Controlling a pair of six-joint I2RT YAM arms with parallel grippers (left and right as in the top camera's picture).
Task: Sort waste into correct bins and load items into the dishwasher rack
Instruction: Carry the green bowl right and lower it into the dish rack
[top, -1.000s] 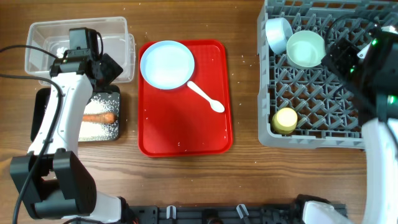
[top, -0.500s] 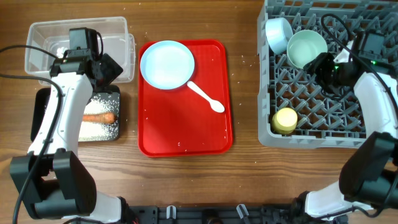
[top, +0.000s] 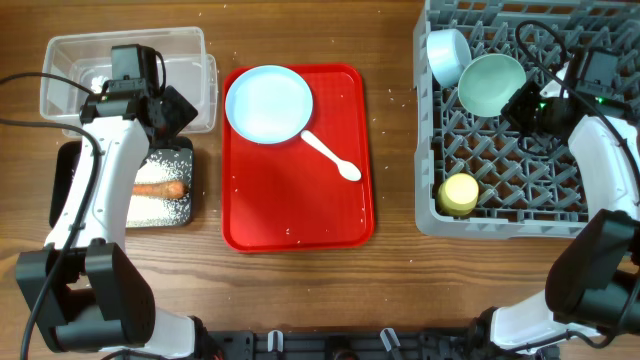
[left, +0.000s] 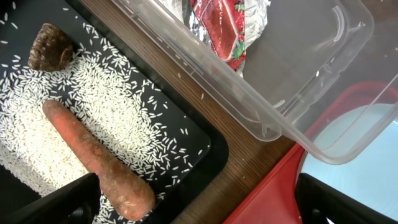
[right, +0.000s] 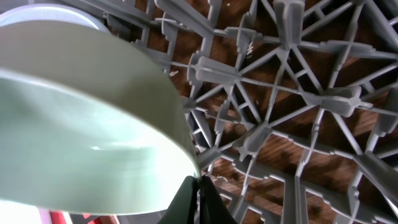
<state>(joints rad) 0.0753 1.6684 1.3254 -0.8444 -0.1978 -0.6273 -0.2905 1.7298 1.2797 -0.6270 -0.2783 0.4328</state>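
Your right fingers (right: 186, 202) snapped shut on the rim of the pale green plastic bowl (top: 490, 82) and tilted it in the grey pegged dishwasher rack (top: 520, 190), nearly racked I'd say, while your left fingers (left: 56, 202) stayed wide.

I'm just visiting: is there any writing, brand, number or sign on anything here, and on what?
None can be read.
red snack wrapper, in the clear tub: crumpled red and silver print, no letters legible.
light blue plate, pale green bowl, yellow cup, grey rack, red tray: plain.
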